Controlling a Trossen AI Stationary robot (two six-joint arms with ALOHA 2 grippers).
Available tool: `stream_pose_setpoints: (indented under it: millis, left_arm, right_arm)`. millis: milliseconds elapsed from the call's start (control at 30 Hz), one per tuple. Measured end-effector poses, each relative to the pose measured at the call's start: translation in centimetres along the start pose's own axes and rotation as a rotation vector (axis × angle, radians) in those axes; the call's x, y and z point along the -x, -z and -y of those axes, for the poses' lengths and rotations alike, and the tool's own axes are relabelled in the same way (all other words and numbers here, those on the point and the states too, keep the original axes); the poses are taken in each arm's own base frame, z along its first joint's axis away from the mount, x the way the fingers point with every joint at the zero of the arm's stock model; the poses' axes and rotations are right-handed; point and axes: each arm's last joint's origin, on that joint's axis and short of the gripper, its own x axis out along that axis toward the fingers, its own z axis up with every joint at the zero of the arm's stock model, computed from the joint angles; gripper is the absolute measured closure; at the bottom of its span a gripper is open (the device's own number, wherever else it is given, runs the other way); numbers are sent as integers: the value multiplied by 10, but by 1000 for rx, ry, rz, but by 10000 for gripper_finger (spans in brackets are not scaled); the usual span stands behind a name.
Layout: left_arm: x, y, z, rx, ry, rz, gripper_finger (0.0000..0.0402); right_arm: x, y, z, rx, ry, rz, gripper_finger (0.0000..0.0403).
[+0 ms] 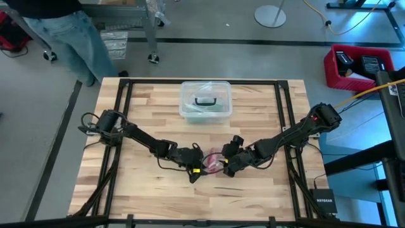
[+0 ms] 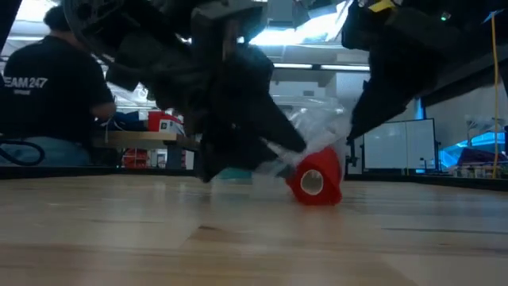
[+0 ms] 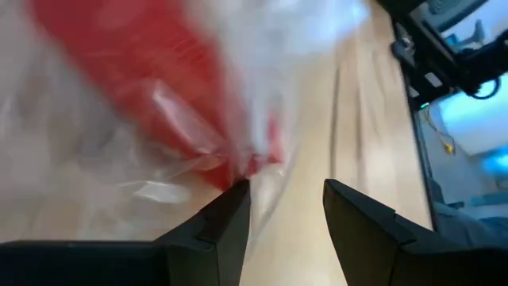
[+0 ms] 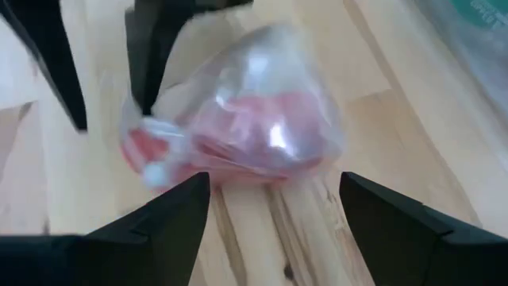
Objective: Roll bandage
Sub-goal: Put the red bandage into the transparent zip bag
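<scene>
We see the bandage rolled inside a clear bag on the worktop; left end effector spread at the bag's edge; right end effector spread just beside it.

The bandage, a short red roll inside clear plastic wrap, lies on its side mid-table.

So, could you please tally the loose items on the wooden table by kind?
Red fabric bandage roll: 1
Small clear plastic bag around the roll: 1
Clear plastic box with black handle: 1
Total: 3
</scene>
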Motion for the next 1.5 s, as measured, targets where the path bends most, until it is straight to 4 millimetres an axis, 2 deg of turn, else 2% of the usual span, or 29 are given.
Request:
stream_pose_setpoints:
  millis: [100,333,500,767,967,1100,1233,1367,1500]
  left_arm:
    - [12,-12,8,-41,-6,38,249]
    - [45,-34,18,-169,-114,104,249]
    - [48,-34,19,-216,-132,91,249]
    - [42,-21,20,-234,-145,32,249]
    - [45,2,35,-352,-185,-41,249]
    - [40,21,37,-503,-307,-44,249]
    - [38,28,34,-675,-415,-45,249]
    - [40,31,31,-704,-487,-64,249]
    - [43,28,35,-734,-514,-26,249]
  right_arm:
    - [7,0,1,7,-5,-5,117]
    - [41,-12,4,28,-24,6,117]
    - [50,-6,-11,70,-70,50,117]
    - [21,25,-47,120,-82,195,117]
    - [-5,49,-76,171,-151,268,117]
    - [-18,55,-82,156,-178,277,117]
    - [-22,56,-83,133,-189,277,117]
    - [-22,56,-83,130,-191,277,117]
    - [-22,56,-83,125,-192,276,117]
